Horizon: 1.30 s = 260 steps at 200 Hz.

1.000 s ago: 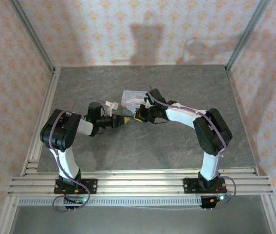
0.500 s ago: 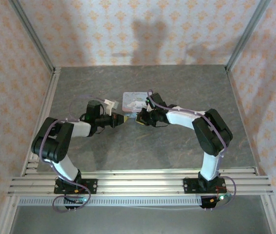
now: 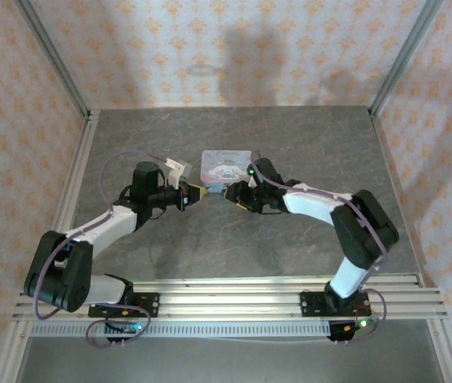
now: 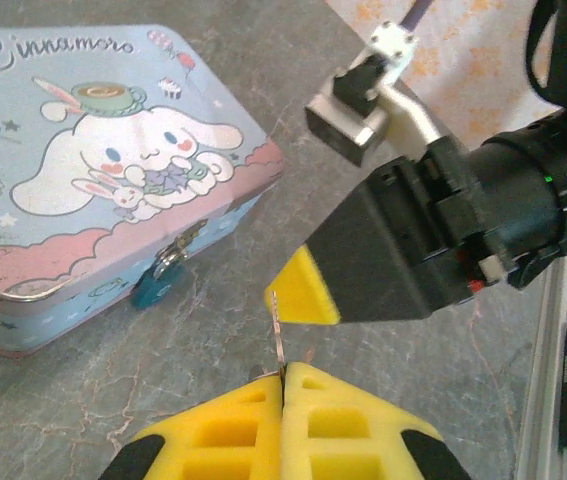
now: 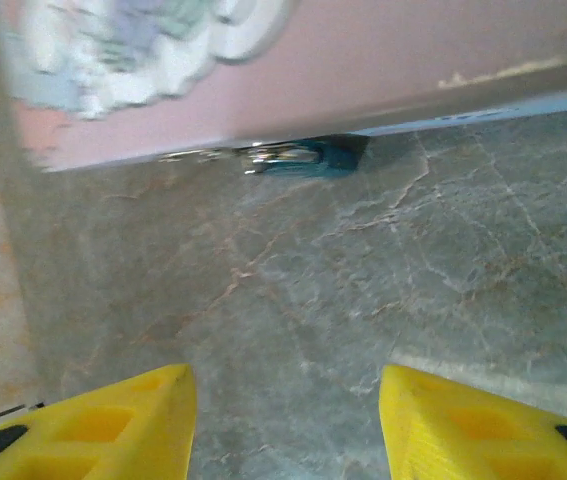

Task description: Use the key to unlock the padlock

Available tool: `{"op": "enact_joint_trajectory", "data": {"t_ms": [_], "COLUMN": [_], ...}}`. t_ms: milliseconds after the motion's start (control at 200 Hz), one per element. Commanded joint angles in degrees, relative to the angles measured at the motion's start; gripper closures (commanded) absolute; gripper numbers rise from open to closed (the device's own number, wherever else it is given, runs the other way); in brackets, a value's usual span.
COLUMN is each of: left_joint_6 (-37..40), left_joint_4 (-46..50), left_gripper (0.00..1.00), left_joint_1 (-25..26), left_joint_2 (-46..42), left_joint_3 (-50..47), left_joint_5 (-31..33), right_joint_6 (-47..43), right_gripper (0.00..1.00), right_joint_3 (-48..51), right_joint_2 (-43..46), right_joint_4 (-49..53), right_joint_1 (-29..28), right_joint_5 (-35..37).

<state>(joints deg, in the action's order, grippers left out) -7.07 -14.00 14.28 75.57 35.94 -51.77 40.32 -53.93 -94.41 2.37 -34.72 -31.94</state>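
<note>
While looking down the left wrist cam, seeing the left tool (image 4: pixel 283 378) clenched on the key (image 4: pixel 277 325): thin pale sliver pinched between the yellow pads (image 4: pixel 348 415), poking straight out past the tips. Reading the key as clear of the padlock (image 4: pixel 153 288), no contact. Finding the padlock, small and teal, hanging at the front latch of the Cinnamoroll tin (image 4: pixel 113 150), low against the grey marbled counter (image 4: pixel 83 400). Noting a black wedge with a yellow tip just beyond the key's end, nearly on it; cannot tell whether touching.

Switching to the right wrist cam: reading the right tool (image 5: pixel 283 400) as released, yellow fingers (image 5: pixel 113 420) spread wide, bare counter between them. Placing the padlock ahead of it, tucked under the tin's lower edge, well apart from both fingers.

From the top cam: seeing both tools nose to nose just in front of the tin's near side, close together, aimed at each other.
</note>
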Motion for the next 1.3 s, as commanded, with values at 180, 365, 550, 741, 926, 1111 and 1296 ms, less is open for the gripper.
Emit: {"op": "enact_joint_trajectory", "data": {"t_ms": [180, 365, 550, 741, 926, 1111, 1296], "left_joint_6": [-7.3, -18.0, -25.4, -28.7, -30.4, -30.5, -30.5], "left_joint_4": [2.1, -3.9, -5.7, -5.0, -5.7, -5.3, -5.2], "left_gripper": [1.0, 1.0, 1.0, 1.0, 1.0, 1.0, 1.0], "left_joint_1": [0.3, 0.4, 1.0, 2.1, 2.8, 3.5, 3.6], "left_joint_2": [-10.0, -13.1, -17.0, -20.4, -22.0, -22.1, -22.1], "left_joint_3": [0.9, 1.5, 2.1, 3.1, 3.3, 3.5, 3.4], "left_joint_5": [-2.7, -7.7, -9.1, -7.7, -6.0, -5.5, -4.9], "right_joint_6": [0.8, 1.9, 1.4, 1.5, 1.8, 3.3, 3.0], "right_gripper": [0.48, 0.49, 0.54, 0.58, 0.66, 0.7, 0.83], "right_joint_3": [3.2, 3.3, 3.6, 3.4, 4.2, 5.7, 5.6], "right_joint_2": [19.8, 22.1, 20.8, 19.5, 19.5, 19.9, 19.9], "right_joint_4": [-10.5, -20.7, -25.7, -29.9, -32.3, -35.8, -35.7], "right_joint_1": [-0.4, -1.7, -3.2, -5.5, -6.9, -7.4, -8.0], "right_joint_5": [-2.8, -6.8, -7.9, -8.7, -9.1, -9.4, -9.8]}}
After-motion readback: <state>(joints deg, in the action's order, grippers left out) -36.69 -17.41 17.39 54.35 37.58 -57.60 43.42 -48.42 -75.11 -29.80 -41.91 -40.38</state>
